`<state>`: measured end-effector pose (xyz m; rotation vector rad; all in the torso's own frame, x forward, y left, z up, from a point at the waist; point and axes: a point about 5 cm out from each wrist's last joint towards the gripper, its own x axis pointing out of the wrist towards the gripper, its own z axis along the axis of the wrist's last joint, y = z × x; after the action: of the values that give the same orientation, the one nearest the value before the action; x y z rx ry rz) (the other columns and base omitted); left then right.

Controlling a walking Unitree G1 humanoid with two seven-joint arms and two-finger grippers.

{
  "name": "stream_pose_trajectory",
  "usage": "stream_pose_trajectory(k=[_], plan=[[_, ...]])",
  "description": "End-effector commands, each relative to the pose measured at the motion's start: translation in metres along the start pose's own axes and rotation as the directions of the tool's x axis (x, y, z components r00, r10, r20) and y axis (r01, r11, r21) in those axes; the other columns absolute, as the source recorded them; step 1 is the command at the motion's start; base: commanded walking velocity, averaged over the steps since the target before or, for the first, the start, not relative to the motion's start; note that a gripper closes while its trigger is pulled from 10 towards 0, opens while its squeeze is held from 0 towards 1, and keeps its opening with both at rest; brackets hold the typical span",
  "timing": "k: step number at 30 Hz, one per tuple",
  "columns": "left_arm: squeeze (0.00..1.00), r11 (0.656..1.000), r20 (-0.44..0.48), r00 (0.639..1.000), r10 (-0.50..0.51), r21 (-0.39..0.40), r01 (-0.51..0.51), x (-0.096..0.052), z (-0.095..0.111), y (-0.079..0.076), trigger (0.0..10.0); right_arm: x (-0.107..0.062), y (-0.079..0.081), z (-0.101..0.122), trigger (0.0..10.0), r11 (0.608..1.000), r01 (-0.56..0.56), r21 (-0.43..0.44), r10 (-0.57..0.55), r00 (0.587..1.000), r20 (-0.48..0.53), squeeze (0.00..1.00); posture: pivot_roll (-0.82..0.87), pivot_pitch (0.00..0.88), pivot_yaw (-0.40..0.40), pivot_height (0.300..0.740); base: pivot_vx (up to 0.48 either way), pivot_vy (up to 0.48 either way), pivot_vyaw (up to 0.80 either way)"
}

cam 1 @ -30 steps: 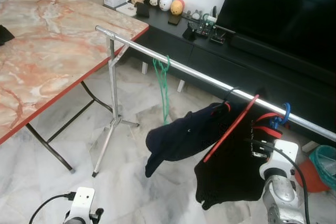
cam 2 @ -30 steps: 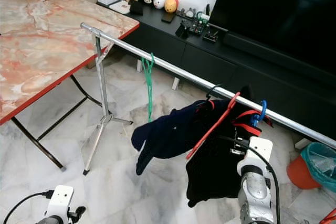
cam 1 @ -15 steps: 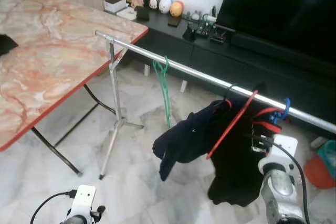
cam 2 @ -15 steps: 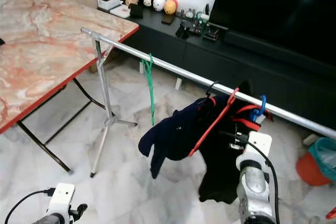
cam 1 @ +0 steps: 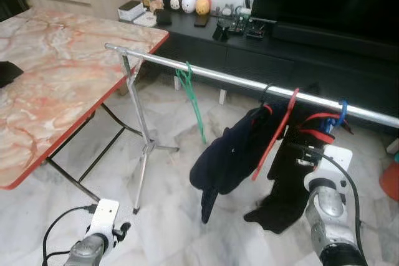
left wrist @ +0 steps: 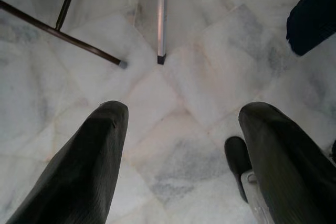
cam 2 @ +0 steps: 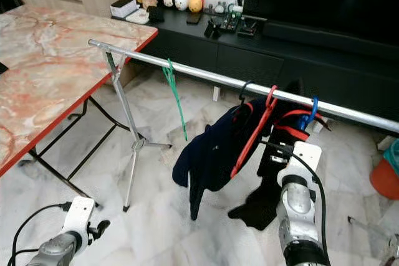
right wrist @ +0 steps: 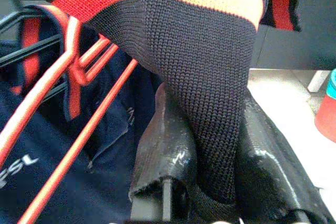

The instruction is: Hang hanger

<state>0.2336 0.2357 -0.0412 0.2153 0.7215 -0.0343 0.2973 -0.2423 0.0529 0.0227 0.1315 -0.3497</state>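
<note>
Rail [cam 1: 237, 81] of the silver drying rack carries a green hanger [cam 1: 193, 101], an empty red hanger [cam 1: 277, 134], a black hanger bearing a navy garment [cam 1: 234, 154], and a blue hanger [cam 1: 340, 115] with a black knit garment [right wrist: 210, 61] striped in red. Right gripper [right wrist: 210, 182] is raised beside the blue hanger, fingers clenched on a fold of the knit garment. Left gripper [left wrist: 178, 156] hangs low over the marble floor [left wrist: 184, 77], fingers apart and grasping nothing; an orange bucket [cam 2: 385, 177] stands at the far right, contents not discernible.

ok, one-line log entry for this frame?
stage: hanging | right gripper: shut on black knit garment by rail | red hanger: hooked on rail | left gripper: open, idle over floor
</note>
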Motion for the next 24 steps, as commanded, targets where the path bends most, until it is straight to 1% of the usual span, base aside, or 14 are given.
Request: stream_pose_trajectory(k=[1,2,7,13,17,24], plan=[[0.0,1.0,0.0,1.0,-0.012,0.015,0.012,0.0,-0.001,-0.001,10.0,0.006,-0.001,0.013,10.0,1.0,0.008,0.009,-0.009,0.999,0.048,0.0,0.01,0.0,0.027,0.74,-0.259,0.0,0.0],[0.0,1.0,0.007,1.0,-0.02,0.016,0.02,0.001,0.001,-0.005,10.0,0.007,0.001,0.014,10.0,1.0,0.001,-0.002,-0.001,0.999,0.047,0.0,0.0,0.0,0.021,0.74,-0.266,0.0,0.0],[0.0,0.999,0.025,0.999,-0.034,0.016,0.033,0.002,0.005,-0.012,10.0,0.009,0.002,0.019,10.0,1.0,-0.015,-0.005,0.015,0.998,0.061,0.0,-0.01,0.0,0.014,0.74,-0.274,0.0,0.0],[0.0,0.998,0.023,0.998,-0.06,0.019,0.059,0.002,0.002,-0.021,10.0,0.01,-0.001,0.019,10.0,1.0,-0.009,-0.017,0.01,0.998,0.056,0.0,-0.02,0.0,0.013,0.74,-0.281,0.0,0.0],[0.0,0.998,0.02,0.998,-0.068,0.019,0.067,0.003,0.002,-0.024,10.0,0.012,-0.002,0.018,10.0,1.0,-0.008,-0.028,0.009,0.999,0.04,0.0,-0.02,0.0,0.001,0.74,-0.286,0.0,0.0],[0.0,0.998,0.017,0.998,-0.066,0.006,0.066,0.003,0.002,-0.026,10.0,0.014,0.0,0.018,10.0,0.999,-0.016,-0.03,0.017,0.999,0.034,0.0,-0.03,0.0,-0.003,0.74,-0.288,0.0,0.0]])
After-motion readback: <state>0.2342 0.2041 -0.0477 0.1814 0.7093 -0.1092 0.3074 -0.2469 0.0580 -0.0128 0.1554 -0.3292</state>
